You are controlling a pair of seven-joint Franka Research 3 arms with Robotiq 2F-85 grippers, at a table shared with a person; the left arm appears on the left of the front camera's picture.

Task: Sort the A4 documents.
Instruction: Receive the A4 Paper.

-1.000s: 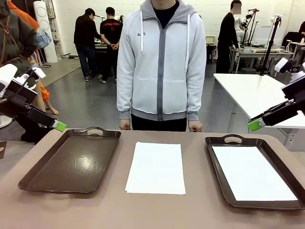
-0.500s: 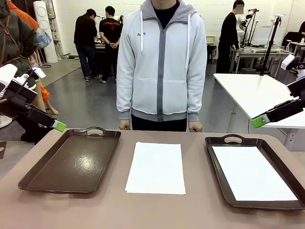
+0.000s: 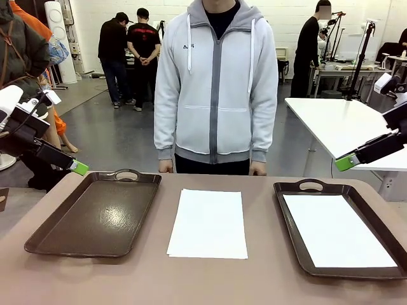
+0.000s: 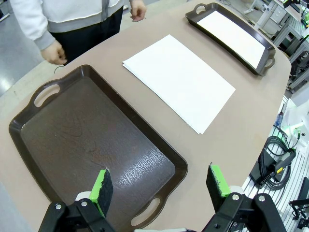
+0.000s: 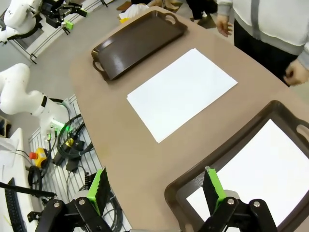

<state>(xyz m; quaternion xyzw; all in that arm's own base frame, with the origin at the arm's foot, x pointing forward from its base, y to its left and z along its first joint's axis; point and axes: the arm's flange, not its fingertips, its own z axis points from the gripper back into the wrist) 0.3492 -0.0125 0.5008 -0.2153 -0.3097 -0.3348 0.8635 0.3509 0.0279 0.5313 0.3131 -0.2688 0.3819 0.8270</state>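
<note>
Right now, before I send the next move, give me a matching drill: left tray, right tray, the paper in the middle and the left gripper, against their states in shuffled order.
1. left tray
2. right tray
3. middle paper
4. left gripper

A. holds a white sheet
B. lies on the tabletop between the trays
C. open, nothing held
D. empty

Pairs: 1-D, 2-A, 3-B, 4-C.
</note>
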